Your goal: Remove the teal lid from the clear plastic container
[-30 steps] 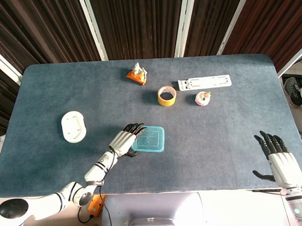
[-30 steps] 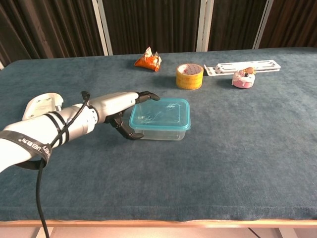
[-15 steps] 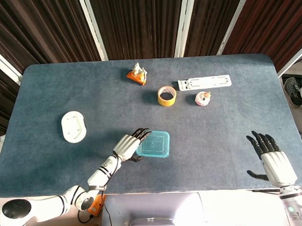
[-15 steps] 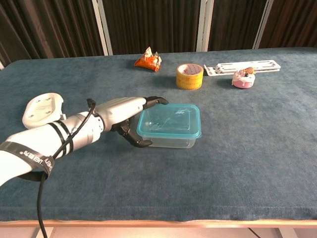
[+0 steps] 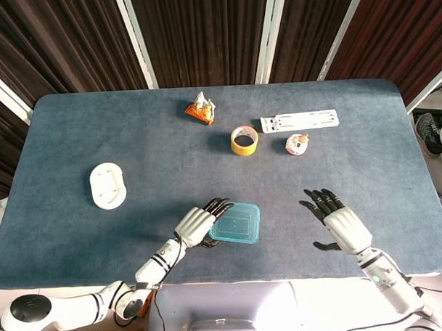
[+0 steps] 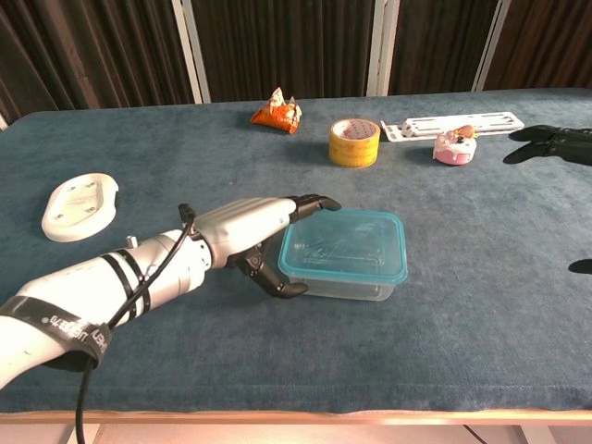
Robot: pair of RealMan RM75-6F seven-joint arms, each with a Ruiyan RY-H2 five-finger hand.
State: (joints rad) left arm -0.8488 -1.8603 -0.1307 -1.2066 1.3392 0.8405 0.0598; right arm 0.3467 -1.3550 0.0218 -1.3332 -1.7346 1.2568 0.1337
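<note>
1. The table (image 5: 75,134) carries everything; the container (image 6: 356,287) sits near its front edge, just right of centre in the chest view, with the lid (image 6: 344,245) on it.
2. The left robot hand (image 6: 254,236) clasps the container's left end, fingers over the lid's rim and thumb low against the wall.
3. The right robot hand (image 5: 339,221) hovers well apart to the right, fingers spread, holding nothing; the chest view cuts it off at the frame edge.
4. The container looks light, thin, slick and probably empty, so it likely slides unless braced.
5. The lid seems stiff but flexible; a free corner on the right looks like the best place to peel.
6. Latches or tabs are too small to make out.
</note>
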